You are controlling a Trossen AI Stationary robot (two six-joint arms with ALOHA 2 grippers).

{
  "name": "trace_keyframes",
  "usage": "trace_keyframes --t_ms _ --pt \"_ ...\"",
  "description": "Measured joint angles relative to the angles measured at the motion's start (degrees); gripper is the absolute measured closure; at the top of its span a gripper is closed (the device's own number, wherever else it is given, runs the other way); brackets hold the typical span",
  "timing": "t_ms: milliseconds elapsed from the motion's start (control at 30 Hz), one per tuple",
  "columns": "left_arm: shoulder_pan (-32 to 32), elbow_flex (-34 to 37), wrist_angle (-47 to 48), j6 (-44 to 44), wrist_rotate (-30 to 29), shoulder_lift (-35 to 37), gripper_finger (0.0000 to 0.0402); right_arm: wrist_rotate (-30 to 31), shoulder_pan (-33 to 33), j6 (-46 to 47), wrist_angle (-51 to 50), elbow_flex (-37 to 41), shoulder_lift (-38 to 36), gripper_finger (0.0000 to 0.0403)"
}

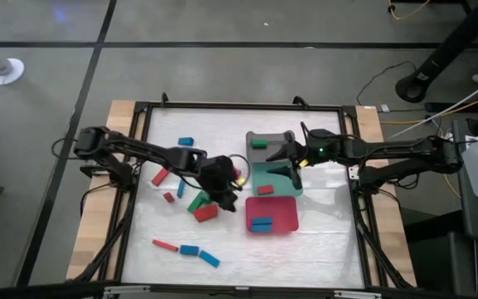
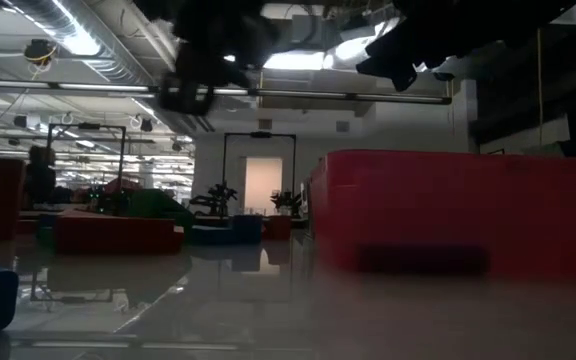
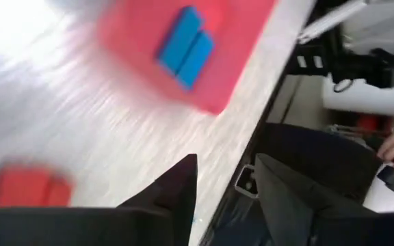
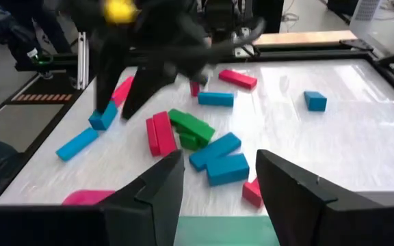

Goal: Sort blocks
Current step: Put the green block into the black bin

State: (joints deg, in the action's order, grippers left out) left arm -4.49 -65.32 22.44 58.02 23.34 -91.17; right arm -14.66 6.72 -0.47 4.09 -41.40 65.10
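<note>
The blocks (image 1: 205,213) lay mostly loose on the white table (image 1: 322,241), well clear of the red tray (image 1: 282,210) on its left, a few in a red, green and blue cluster just beside it. Two blue blocks (image 1: 261,224) already sat inside that tray, seemingly placed there as sorted, though colour and tray did not match. The left gripper (image 1: 225,193) hovered over the cluster beside the red tray, its fingers (image 3: 176,195) parted with nothing between them, probably ready to pick. The right gripper (image 1: 290,159) waited beyond the red tray, over the teal tray (image 1: 265,177), fingers apart and empty.
</note>
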Motion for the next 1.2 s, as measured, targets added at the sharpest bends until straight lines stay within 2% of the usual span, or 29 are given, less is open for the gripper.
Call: trace_keyframes --t_ms 67,200,300,367,767,900,1200 --pt "0.6 0.0 5.8 1.9 -2.0 2.5 0.0270 0.0 0.0 0.0 0.0 0.0 0.0 0.0217" --pt "0.8 0.0 16.1 4.8 -11.9 5.5 0.0271 0.0 0.0 0.0 0.3 0.0 -0.1 0.0217" --pt "0.8 0.0 22.0 6.1 -17.8 5.7 0.0271 0.0 0.0 0.0 0.2 0.0 -0.1 0.0217" --pt "0.7 0.3 24.1 6.5 -19.6 5.0 0.0271 0.0 0.0 0.1 0.1 0.0 -0.1 0.0217" --pt "-0.4 5.0 23.2 6.2 -20.7 3.5 0.0271 0.0 0.0 0.1 -0.1 0.0 -0.1 0.0217" --pt "-0.4 6.9 20.4 8.3 -22.7 3.5 0.0271 0.0 0.0 0.1 -0.2 0.0 -0.1 0.0217" --pt "-0.4 10.5 12.7 8.8 -22.7 3.5 0.0271 0.0 0.0 0.1 -1.2 0.0 -0.1 0.0217"
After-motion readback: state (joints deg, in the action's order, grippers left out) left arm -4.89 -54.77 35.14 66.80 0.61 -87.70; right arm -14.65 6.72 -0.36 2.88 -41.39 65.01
